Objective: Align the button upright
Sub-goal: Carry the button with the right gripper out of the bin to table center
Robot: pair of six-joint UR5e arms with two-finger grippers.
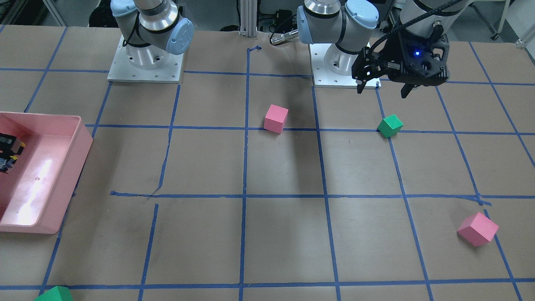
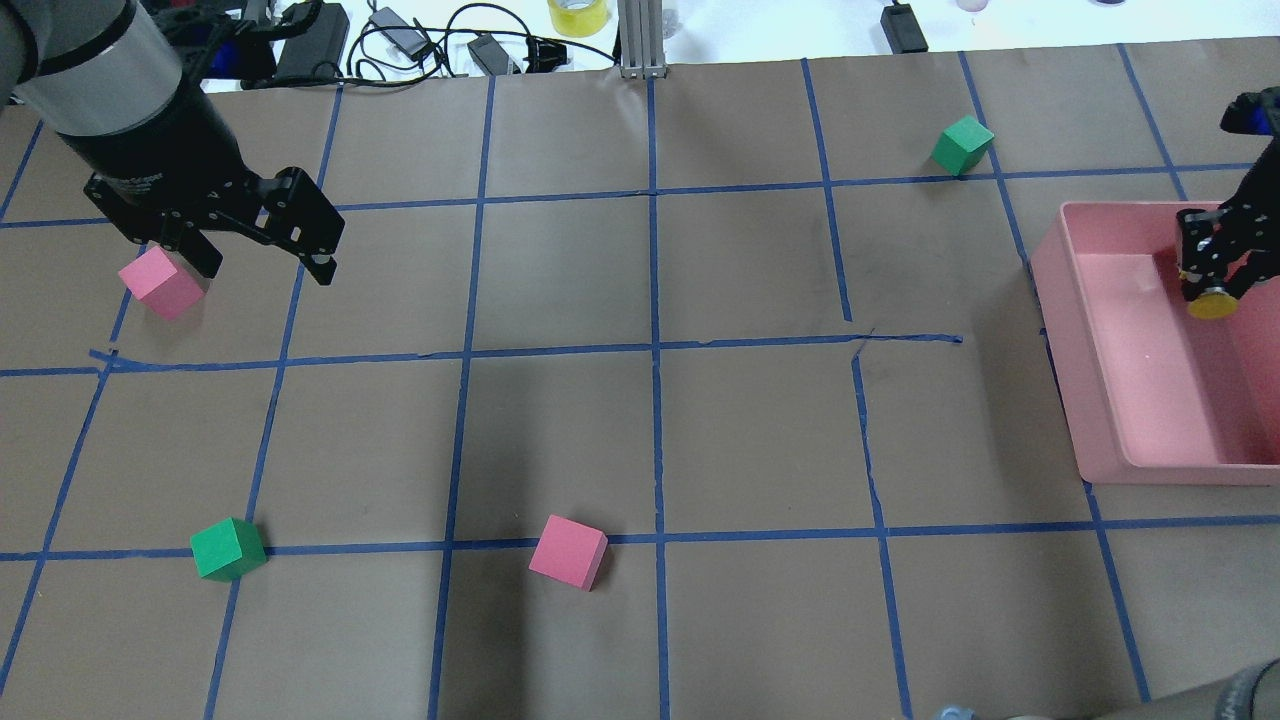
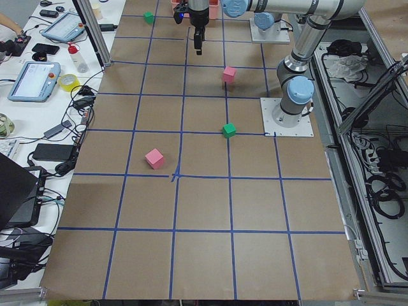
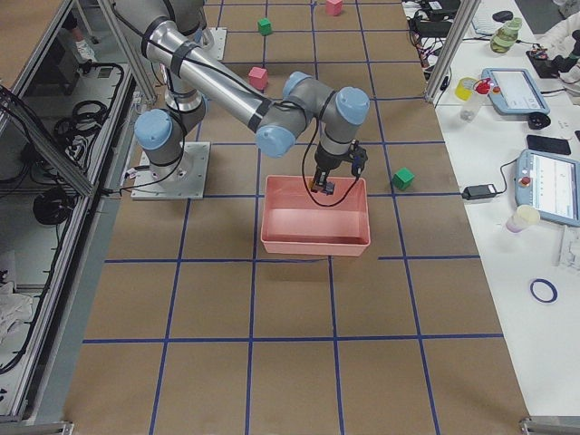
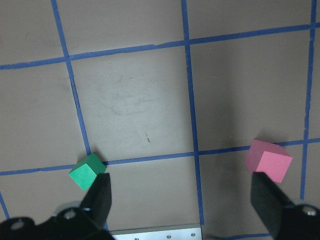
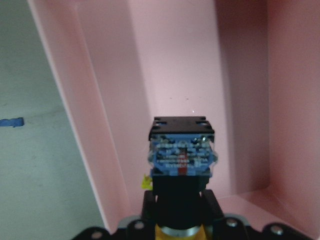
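The button (image 6: pixel 182 152) is held over the floor of the pink bin (image 2: pixel 1075 390) at the table's right end. My right gripper (image 2: pixel 1213 275) is shut on it. The round yellow cap (image 2: pixel 1212 305) shows under the fingers in the overhead view. In the right wrist view the block end points away from the camera, with the black collar between the fingers. The front-facing view shows this gripper (image 1: pixel 8 154) inside the bin (image 1: pixel 79 154). My left gripper (image 2: pixel 262 267) is open and empty, above the table at the far left, next to a pink cube (image 2: pixel 160 282).
Loose cubes lie on the gridded paper: a green one (image 2: pixel 228 548) and a pink one (image 2: pixel 568 551) near the robot, and a green one (image 2: pixel 962 144) at the far right. The left wrist view shows a green cube (image 5: pixel 87 171) and a pink cube (image 5: pixel 268 160) below the open fingers.
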